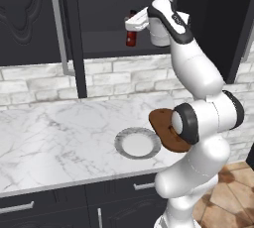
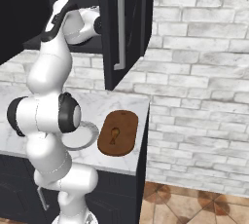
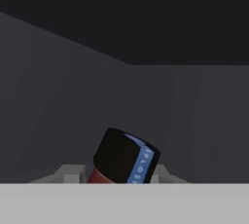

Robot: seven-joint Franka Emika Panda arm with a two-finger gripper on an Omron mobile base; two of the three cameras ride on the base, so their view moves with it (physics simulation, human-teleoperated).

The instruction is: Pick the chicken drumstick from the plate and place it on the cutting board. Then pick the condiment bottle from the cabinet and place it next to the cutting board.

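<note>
1. We see the arm (image 1: 196, 73) reaching up from the base into the open cabinet (image 1: 114, 9) above the table (image 1: 54, 133).
2. The hand (image 1: 141, 21) is level with the cabinet shelf (image 1: 106, 51), pointing at the bottle (image 1: 131, 33).
3. In the left base view the bottle stands upright on that shelf, its red body and dark cap showing just beside the white hand.
4. In the hand view the bottle's black cap (image 3: 124, 156) sits right between the two finger tips (image 3: 163, 173), with a strip of red body below it and a blue lettered band on its side.
5. The fingers stand close on either side of the bottle's top; we judge them gripping the bottle, though the contact itself is hidden at the bottom edge of that view.
6. The cabinet's back wall (image 3: 185, 116) and side wall are dark and plain behind the bottle.
7. The board (image 2: 118, 133) lies flat on the table near its right end, with the drumstick (image 2: 115, 135) resting on its middle.
8. The plate (image 1: 138, 142) lies just beside the board, to its left; in the left base view the arm's elbow covers part of the board.
9. The cabinet door (image 2: 124, 28) with its silver bar handle (image 2: 119, 30) hangs open to the right of the arm.
</note>
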